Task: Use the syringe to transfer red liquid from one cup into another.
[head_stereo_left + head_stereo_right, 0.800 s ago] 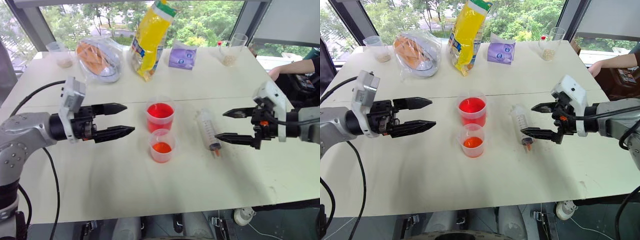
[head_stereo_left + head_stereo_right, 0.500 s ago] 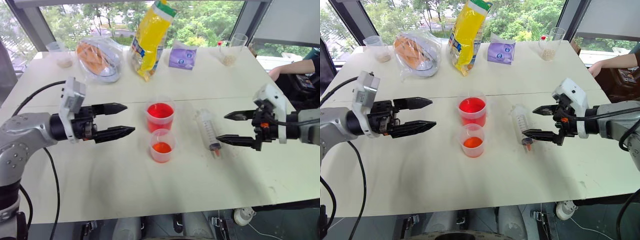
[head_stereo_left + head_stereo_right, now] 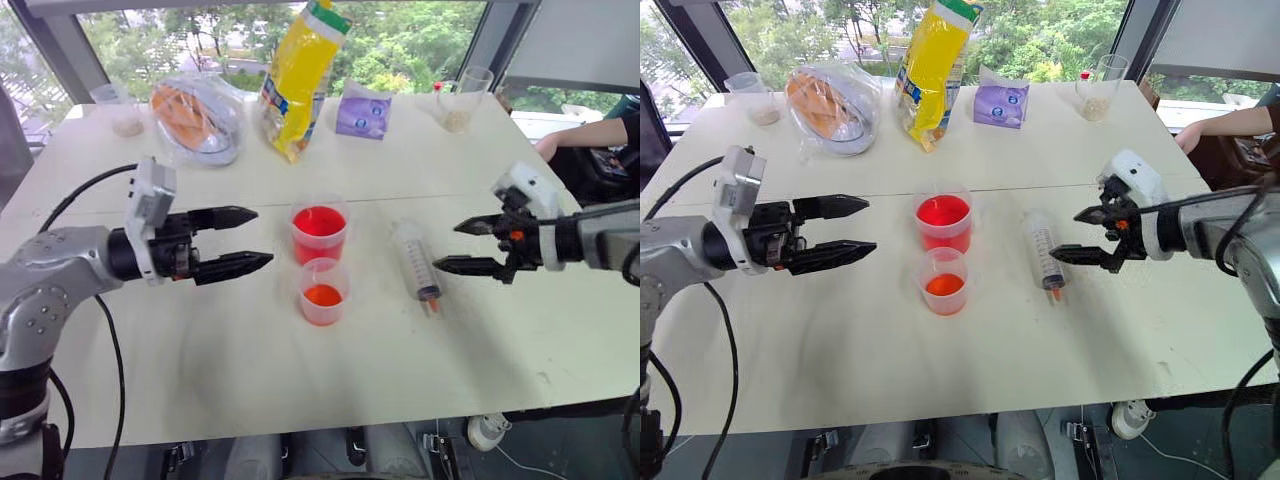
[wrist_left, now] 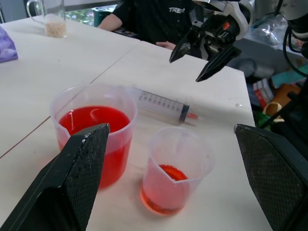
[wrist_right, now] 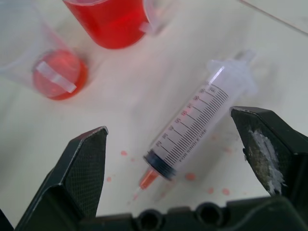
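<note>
Syringe position: large clear plastic syringe (image 3: 416, 262) with the small orange-red tip lying flat on the white table (image 3: 250, 370), just right of the two red cups, tip pointing toward the near edge, plunger apparently pushed in.
Syringe handling: likely light, rigid and smooth; round barrel probably prone to rolling or slipping under a pinch; best taken across mid-barrel, over the printed scale, leaving flange and plunger head free.
Source cup: larger clear plastic cup (image 3: 320, 234) holding deep red liquid (image 4: 94, 121), standing upright beyond the smaller one; thin-walled, likely easy to squash or tip.
Target cup: smaller clear plastic cup (image 3: 324, 291) with a shallow orange-red pool, standing nearly touching the larger cup on its near side; probably very light, easy to knock.
Right gripper (image 3: 465, 246): hovering just right of the syringe, black fingers spread wide, gripping nothing.
Left gripper (image 3: 245, 240): hanging left of the cups, fingers parted, empty.
Table surface: showing small red droplets beside the syringe tip in the right wrist view, so possibly wet and slick there.
Writing: black graduation marks with numerals running along the barrel, too small to read; white lettering on a seated person's dark shirt (image 4: 159, 17), partly cut off; yellow bag (image 3: 298, 75) and purple packet (image 3: 363, 112) at the far side, print illegible.
</note>
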